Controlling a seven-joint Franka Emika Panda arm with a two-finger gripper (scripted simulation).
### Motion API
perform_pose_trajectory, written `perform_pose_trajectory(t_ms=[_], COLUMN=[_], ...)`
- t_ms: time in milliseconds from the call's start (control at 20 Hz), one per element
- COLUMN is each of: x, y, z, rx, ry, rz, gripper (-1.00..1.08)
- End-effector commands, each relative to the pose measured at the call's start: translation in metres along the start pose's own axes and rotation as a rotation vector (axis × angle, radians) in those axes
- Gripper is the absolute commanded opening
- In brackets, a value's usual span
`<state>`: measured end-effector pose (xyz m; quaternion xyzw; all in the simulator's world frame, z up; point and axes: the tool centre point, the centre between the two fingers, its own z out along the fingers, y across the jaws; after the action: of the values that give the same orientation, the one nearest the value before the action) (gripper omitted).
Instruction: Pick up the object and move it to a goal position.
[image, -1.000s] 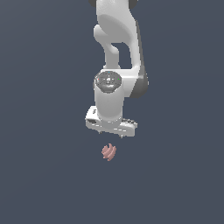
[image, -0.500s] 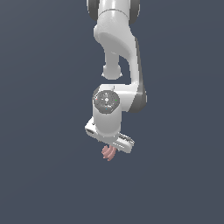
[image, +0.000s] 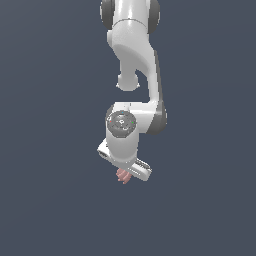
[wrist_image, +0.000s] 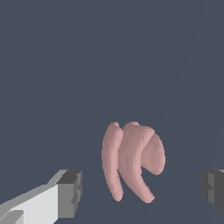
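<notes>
The gripper (wrist_image: 141, 191) hung directly over the object (wrist_image: 131, 159), its 2 fingers (wrist_image: 70, 193) spread apart on either side of the ridged lump's long axis on the dark floor (image: 45, 210).

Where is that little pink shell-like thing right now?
In the exterior view the pink object peeks out just beneath the white gripper, near the picture's middle. The wrist view shows it lying between the open fingers, touching neither.

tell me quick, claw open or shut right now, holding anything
Claw: open, holding nothing. The pink lump sits between the fingers, with a gap on each side.
</notes>
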<state>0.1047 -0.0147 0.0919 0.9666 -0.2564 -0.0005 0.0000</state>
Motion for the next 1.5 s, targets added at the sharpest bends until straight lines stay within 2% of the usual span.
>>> perform_pose_trajectory(t_ms=[0, 600, 900, 950, 1450], x=[0.000, -0.001, 0.001, 0.001, 0.001], y=[0.000, 0.000, 0.000, 0.000, 0.000], z=[0.000, 0.048, 0.050, 0.050, 0.050], rx=[0.000, 0.000, 0.000, 0.000, 0.000], ry=[0.000, 0.001, 0.001, 0.001, 0.001], rz=[0.000, 0.005, 0.005, 0.005, 0.005], gripper=[1.00, 1.00, 1.00, -1.00, -1.00])
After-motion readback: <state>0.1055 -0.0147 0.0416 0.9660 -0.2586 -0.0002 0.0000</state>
